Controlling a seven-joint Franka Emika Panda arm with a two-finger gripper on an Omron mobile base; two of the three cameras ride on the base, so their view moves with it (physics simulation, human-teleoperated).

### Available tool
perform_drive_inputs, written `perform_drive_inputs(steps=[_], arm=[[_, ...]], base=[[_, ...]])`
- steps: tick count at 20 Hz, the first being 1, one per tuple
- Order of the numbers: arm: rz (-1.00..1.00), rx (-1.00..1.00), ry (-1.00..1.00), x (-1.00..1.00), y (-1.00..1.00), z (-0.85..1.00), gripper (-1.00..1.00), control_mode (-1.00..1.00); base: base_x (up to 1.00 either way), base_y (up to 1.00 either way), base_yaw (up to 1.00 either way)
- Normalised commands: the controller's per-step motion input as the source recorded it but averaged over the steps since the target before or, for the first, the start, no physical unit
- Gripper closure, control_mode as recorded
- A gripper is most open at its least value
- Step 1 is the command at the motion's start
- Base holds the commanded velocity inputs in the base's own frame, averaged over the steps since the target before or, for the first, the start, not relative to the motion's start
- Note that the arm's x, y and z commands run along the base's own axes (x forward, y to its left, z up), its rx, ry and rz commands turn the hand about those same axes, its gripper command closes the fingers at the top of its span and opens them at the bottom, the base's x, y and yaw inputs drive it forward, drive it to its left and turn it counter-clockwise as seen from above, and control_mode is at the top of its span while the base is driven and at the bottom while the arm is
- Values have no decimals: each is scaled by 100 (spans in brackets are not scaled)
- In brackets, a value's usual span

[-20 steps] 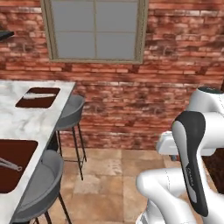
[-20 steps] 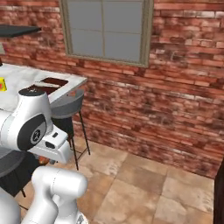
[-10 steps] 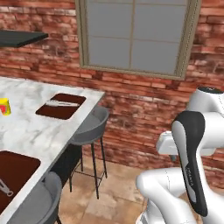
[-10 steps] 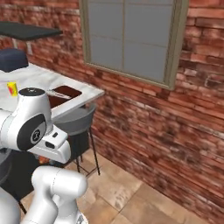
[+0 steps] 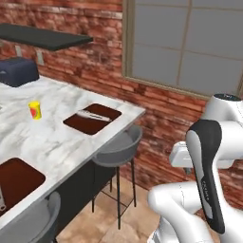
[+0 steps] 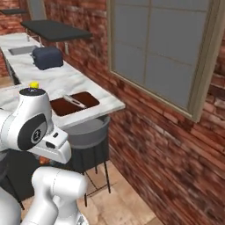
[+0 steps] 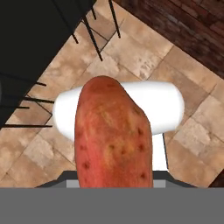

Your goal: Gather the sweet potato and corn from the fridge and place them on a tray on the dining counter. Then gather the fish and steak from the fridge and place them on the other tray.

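Sweet potato (image 7: 113, 135) is clamped between gripper fingers, seen close in hand view, carried above tiled floor. Dining counter (image 5: 61, 137) is seen at left with 2 trays: far tray (image 5: 92, 118) with utensil on it, near tray (image 5: 16, 179) at lower left. Yellow-and-red cup (image 5: 34, 110) stands nearby. Risk judged: potato could be dropped short of counter if grip slips, or stool (image 5: 116, 149) clipped during approach.

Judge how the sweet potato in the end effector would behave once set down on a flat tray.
The sweet potato looks rounded and oblong, so it may well roll or rock. Its solid, lumpy body suggests it is stiff and fairly heavy for its size. The matte, pitted skin probably grips rather than slips.
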Motion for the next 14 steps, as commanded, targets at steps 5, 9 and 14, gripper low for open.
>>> perform_drive_inputs(steps=[5,9,14], arm=[[0,0,0,0,0,0,100,100],[0,0,0,0,0,0,100,100],[0,0,0,0,0,0,100,100]], base=[[46,-25,56],[50,-27,55],[68,-26,54]])
